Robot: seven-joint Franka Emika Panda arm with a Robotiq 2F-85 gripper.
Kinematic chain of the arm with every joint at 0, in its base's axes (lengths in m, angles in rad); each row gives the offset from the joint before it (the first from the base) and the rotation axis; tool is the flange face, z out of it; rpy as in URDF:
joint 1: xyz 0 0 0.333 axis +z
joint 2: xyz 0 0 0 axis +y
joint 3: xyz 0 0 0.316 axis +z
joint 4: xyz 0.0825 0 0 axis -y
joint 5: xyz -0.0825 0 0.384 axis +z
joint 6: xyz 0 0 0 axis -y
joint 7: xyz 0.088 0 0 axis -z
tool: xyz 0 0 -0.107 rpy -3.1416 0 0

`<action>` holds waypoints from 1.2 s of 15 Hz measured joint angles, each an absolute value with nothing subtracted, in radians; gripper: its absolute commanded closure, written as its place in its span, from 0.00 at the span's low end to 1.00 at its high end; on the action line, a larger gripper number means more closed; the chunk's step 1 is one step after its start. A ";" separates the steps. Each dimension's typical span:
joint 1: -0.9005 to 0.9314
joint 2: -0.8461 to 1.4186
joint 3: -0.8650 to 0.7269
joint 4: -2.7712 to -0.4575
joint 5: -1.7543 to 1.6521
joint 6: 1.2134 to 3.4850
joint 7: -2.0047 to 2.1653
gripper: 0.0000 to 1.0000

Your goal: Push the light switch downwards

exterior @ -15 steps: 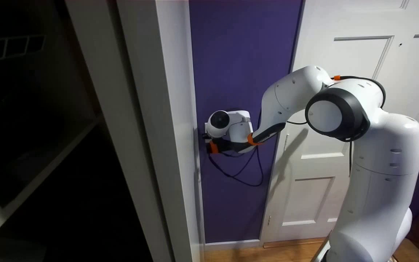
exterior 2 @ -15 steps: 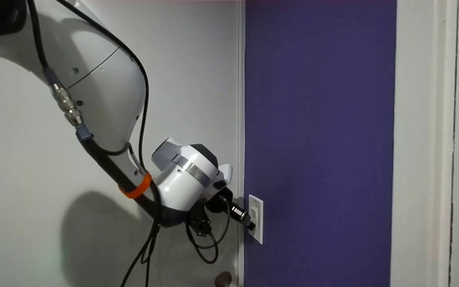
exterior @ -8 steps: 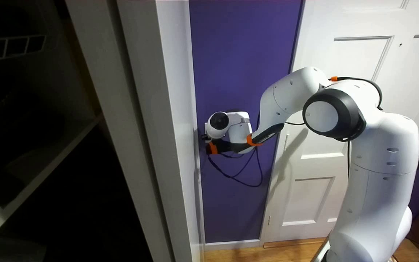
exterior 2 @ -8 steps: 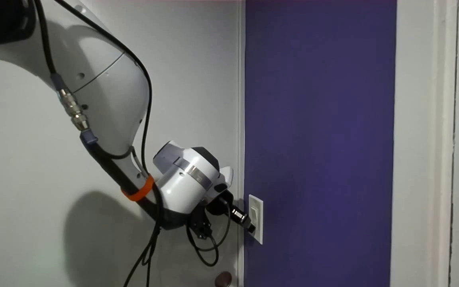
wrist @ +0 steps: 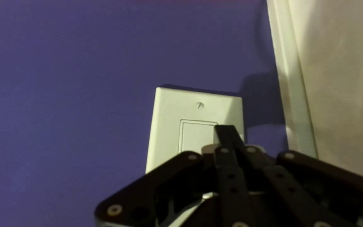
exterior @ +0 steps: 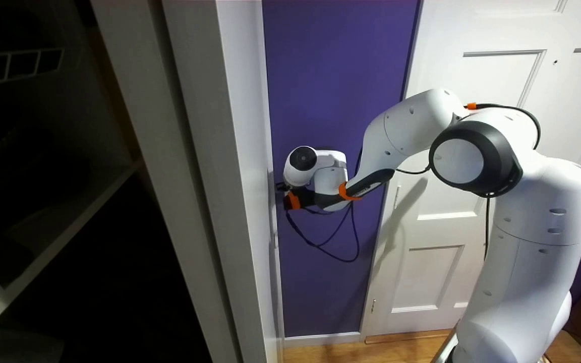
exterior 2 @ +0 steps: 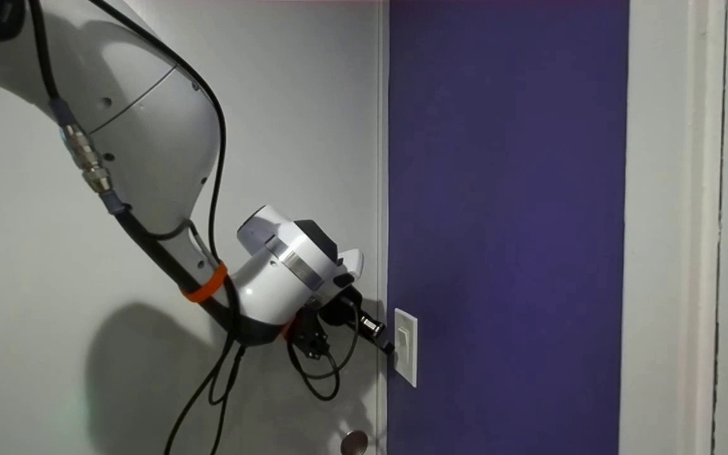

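Note:
The light switch, a white upright rectangular plate with a wide rocker, is on the purple wall in an exterior view (exterior 2: 406, 347). In the wrist view the light switch (wrist: 197, 134) is left of and behind the fingertips, its lower part hidden by the gripper. In an exterior view the arm's wrist hides it. My black gripper (wrist: 226, 128) is shut with its fingertips together and nothing seen between them. In the wrist view the tips overlap the rocker's upper right corner. In an exterior view the gripper (exterior 2: 388, 348) is just left of the plate's edge; a narrow gap seems to show.
A white panelled door (exterior: 444, 232) stands beside the purple wall (exterior: 341, 60). A pale surface with trim (wrist: 291, 78) meets the purple wall close to the switch. A round brown knob (exterior 2: 354, 442) is below the gripper. Black cables (exterior 2: 313, 392) hang in loops under the wrist.
The shut gripper first dipped slightly in front of the plate's lower half, then moved up and back from it. The arm rose with it. The rocker shows no clear change.

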State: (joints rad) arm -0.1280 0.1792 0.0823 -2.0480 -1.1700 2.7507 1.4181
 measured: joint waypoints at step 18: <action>-0.040 -0.108 0.048 -2.172 -0.845 2.414 0.887 0.29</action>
State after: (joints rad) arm -0.0400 -0.1078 0.0478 -2.1723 -0.8452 2.4138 0.8872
